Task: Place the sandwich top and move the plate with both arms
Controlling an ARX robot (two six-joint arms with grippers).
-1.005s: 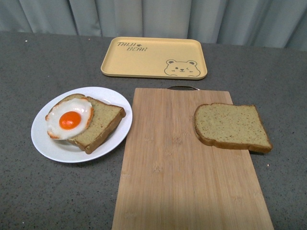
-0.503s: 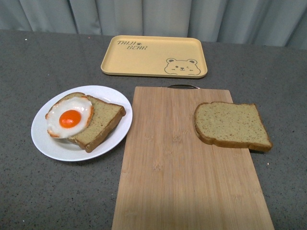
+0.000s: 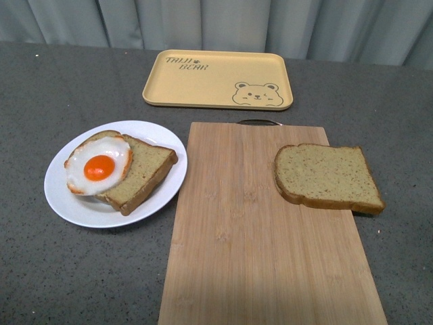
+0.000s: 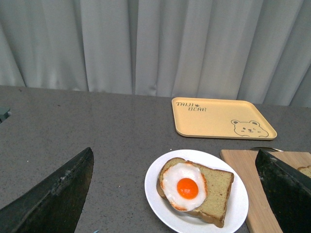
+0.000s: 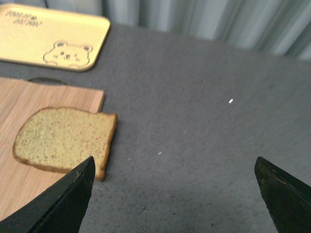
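Observation:
The sandwich top (image 3: 326,176), a bare speckled tan slice, lies flat on the right side of a wooden cutting board (image 3: 257,237), overhanging its right edge; it also shows in the right wrist view (image 5: 63,138). The white plate (image 3: 67,203) sits left of the board and holds a slice with a fried egg (image 3: 99,167); the plate also shows in the left wrist view (image 4: 238,208). Neither arm shows in the front view. My left gripper (image 4: 175,191) is open, high up, with the plate ahead of it and below. My right gripper (image 5: 175,191) is open above bare table, beside the sandwich top.
A yellow rectangular tray (image 3: 218,80) with a bear drawing lies at the back, behind the board. The table (image 3: 54,88) is dark grey and speckled. Grey curtains (image 3: 216,20) hang behind the table's far edge.

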